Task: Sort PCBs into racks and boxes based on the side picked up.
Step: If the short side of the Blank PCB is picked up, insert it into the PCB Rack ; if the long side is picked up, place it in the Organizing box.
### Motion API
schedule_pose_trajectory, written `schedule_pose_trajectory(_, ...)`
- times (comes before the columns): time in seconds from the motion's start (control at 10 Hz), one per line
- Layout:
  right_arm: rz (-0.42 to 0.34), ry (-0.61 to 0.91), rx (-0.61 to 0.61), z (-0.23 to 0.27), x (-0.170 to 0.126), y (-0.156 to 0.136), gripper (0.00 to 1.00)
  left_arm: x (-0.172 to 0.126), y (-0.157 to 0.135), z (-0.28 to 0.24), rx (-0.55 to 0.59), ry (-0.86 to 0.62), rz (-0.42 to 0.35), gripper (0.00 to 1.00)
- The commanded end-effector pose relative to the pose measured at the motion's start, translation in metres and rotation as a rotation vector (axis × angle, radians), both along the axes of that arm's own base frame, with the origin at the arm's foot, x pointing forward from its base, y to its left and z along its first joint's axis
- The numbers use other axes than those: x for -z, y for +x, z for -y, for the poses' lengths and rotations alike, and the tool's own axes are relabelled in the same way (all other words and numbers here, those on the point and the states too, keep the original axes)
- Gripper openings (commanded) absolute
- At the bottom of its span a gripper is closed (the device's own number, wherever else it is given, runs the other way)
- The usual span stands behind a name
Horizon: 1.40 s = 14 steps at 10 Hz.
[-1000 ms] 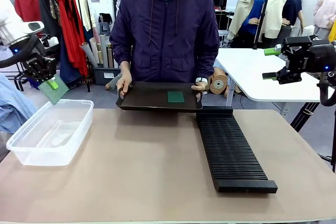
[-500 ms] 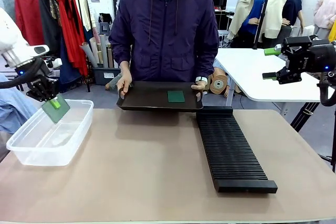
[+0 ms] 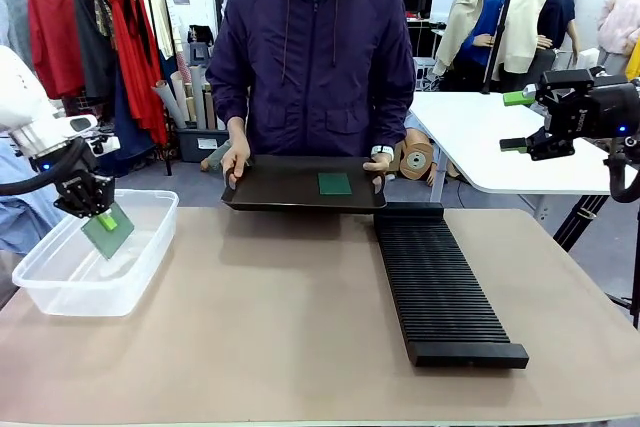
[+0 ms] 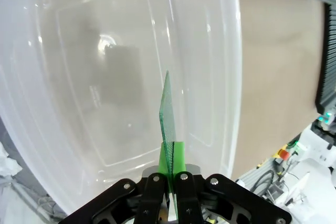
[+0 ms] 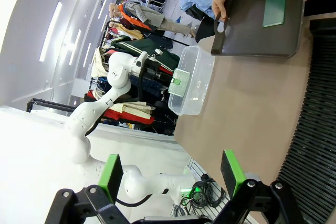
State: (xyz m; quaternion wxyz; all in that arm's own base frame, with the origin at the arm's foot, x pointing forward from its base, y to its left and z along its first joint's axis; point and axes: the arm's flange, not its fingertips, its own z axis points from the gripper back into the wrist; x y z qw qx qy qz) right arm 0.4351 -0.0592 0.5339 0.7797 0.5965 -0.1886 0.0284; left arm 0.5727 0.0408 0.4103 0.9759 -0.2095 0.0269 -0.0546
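Note:
My left gripper [image 3: 103, 219] is shut on a pale green PCB [image 3: 108, 234], which hangs tilted inside the mouth of the clear box [image 3: 60, 287] at the table's left. From the left wrist, the PCB [image 4: 168, 121] stands edge-on between the green pads [image 4: 178, 156] above the box's bare floor [image 4: 105, 77]. A darker PCB [image 3: 335, 184] lies on a flat black tray [image 3: 280, 190] that a person holds at the far edge. The ribbed black rack [image 3: 440, 292] runs along the table's right half. My right gripper [image 3: 525, 119] is open, raised off to the right; its fingers [image 5: 233, 171] stand wide apart.
The person's hands [image 3: 236, 159] grip both ends of the tray. A white table [image 3: 480, 137] stands behind at right and a clothes rail [image 3: 100, 17] at back left. Bare tan tabletop [image 3: 270, 317] lies between box and rack.
My left gripper has come down and slightly right with the PCB, from above the box's far rim into its mouth. The right arm and the person's tray have stayed put.

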Motion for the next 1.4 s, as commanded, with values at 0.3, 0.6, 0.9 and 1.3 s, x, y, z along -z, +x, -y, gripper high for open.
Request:
schedule_pose_trajectory(0.3,0.009,0.004,-0.005,-0.001,-0.003,0.001,1.00,0.031,0.009,0.004,0.029,-0.053,0.058,0.00)
schedule_pose_trajectory(0.6,0.009,0.004,-0.005,-0.001,-0.003,0.001,1.00,0.035,0.010,0.009,0.024,-0.052,0.031,0.00)
schedule_pose_trajectory(0.9,0.009,0.004,-0.005,-0.001,-0.003,0.001,1.00,0.033,0.012,0.009,0.022,-0.036,0.035,0.00)
schedule_pose_trajectory(1.3,0.009,0.004,-0.005,-0.001,-0.003,0.001,1.00,0.033,0.012,0.009,0.022,-0.036,0.035,0.00)
